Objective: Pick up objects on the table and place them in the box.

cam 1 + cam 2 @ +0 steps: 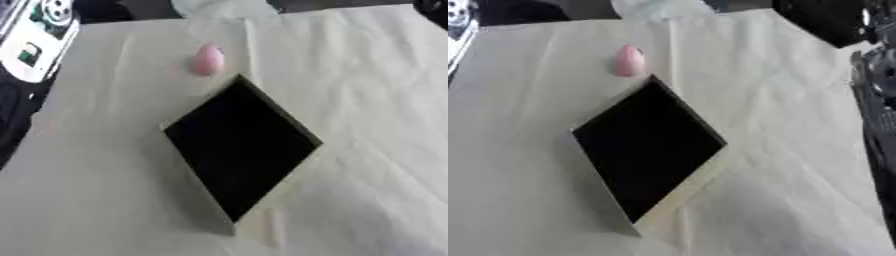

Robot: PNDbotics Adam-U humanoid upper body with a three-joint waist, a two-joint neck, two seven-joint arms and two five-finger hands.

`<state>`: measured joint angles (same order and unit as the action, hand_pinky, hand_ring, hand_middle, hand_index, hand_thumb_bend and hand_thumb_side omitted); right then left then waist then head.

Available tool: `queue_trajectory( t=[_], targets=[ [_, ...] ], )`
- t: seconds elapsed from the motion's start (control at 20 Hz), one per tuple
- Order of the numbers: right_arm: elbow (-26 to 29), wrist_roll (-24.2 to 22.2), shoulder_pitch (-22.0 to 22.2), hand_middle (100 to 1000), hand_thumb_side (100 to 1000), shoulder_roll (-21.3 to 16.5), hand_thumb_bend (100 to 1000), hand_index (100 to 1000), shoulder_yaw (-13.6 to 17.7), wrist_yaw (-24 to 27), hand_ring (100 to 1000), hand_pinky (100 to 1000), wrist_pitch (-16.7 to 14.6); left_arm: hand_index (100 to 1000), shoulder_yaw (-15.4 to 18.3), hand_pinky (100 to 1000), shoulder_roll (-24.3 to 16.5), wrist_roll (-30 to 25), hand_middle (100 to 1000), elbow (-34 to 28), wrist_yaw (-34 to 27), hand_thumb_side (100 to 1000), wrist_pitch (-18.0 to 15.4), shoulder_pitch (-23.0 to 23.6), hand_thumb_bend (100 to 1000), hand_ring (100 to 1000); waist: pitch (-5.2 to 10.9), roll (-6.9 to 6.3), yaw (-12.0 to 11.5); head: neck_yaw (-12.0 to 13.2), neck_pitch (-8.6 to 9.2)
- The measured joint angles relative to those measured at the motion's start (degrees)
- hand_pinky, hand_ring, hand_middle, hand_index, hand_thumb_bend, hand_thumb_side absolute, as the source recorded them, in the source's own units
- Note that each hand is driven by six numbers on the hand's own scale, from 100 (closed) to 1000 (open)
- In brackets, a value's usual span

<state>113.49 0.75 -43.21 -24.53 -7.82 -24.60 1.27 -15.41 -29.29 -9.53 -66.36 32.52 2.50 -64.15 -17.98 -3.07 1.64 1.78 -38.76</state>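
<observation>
Resting beside square dark-lined box (241, 145), smooth pink egg-shaped object (207, 60), creased cloth (367, 100), left hand partly seen.

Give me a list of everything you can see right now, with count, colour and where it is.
Box: one, dark inside with pale walls, middle of the table, turned cornerwise.
Pink object: one, pink, rounded, on the cloth just beyond the box's far corner, outside it.
Tablecloth: one, pale cream, creased, covering the table.
White device: one, white with dark and green parts, far left edge.
Dark machinery: black and silver, right edge of the right eye view; cannot tell what it is.
Robot hands: left one partly in view, the white device at the far left edge.
</observation>
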Motion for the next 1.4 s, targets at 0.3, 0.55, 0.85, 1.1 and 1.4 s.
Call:
queue_trajectory(
  t=[0.3,0.55,0.85,1.1,1.4],
  targets=[
    [0.0,-0.1,-0.12,709,653,0.01,100,857,-0.2,0.03,810,828,0.03,871,-0.27,755,1.86,-4.77,796,7.77,4.53,581,-4.76,-2.85,299,801,-0.01,0.0,0.09,0.11,0.0],
    [0.0,-0.28,-0.12,709,654,0.03,100,857,-0.31,0.07,810,828,0.04,871,0.27,778,3.27,-8.94,819,14.55,8.43,575,-8.93,-4.61,400,833,-0.02,0.01,0.21,0.11,0.0],
    [0.0,-0.31,-0.09,708,655,0.08,100,857,-0.31,0.23,810,827,0.07,871,2.54,789,4.21,-14.25,836,19.81,12.49,500,-14.24,-5.71,353,850,-0.02,0.02,0.34,0.11,0.0],
    [0.0,-0.31,-0.06,706,655,0.19,100,854,-0.31,0.33,809,827,0.08,893,4.89,792,4.57,-19.0,839,21.61,14.48,536,-18.99,-6.13,460,853,-0.02,0.01,0.46,0.1,0.0],
    [0.0,-0.3,0.2,704,657,0.53,100,853,-0.31,0.51,808,826,0.09,895,7.92,788,4.58,-24.33,852,22.05,16.58,465,-22.85,-6.51,404,852,-0.06,-0.01,0.7,0.08,0.01]
  ],
)
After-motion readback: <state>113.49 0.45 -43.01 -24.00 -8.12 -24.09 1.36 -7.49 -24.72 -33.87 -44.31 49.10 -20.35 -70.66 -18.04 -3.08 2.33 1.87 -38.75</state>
